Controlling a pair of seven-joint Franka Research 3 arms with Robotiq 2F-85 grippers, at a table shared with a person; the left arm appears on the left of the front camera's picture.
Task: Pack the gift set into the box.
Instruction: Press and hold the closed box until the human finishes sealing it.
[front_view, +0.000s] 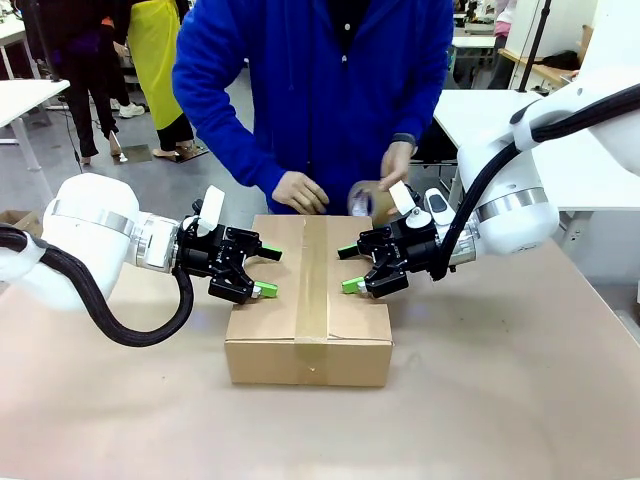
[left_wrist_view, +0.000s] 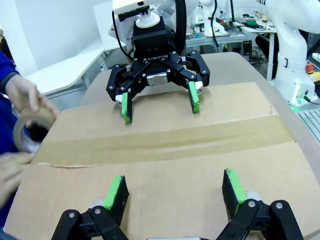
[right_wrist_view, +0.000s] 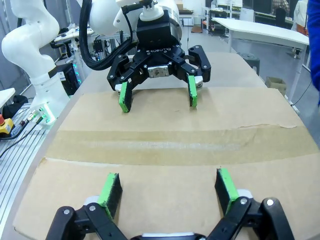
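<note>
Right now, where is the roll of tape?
The roll of tape is in the person's hands at the far edge of the box, just beyond the right gripper; the left wrist view shows it at picture left.

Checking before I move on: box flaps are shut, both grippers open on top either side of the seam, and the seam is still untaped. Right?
Not quite: a strip of brown tape already runs along the seam of the box, as the right wrist view shows. Left gripper and right gripper are open as you say.
</note>
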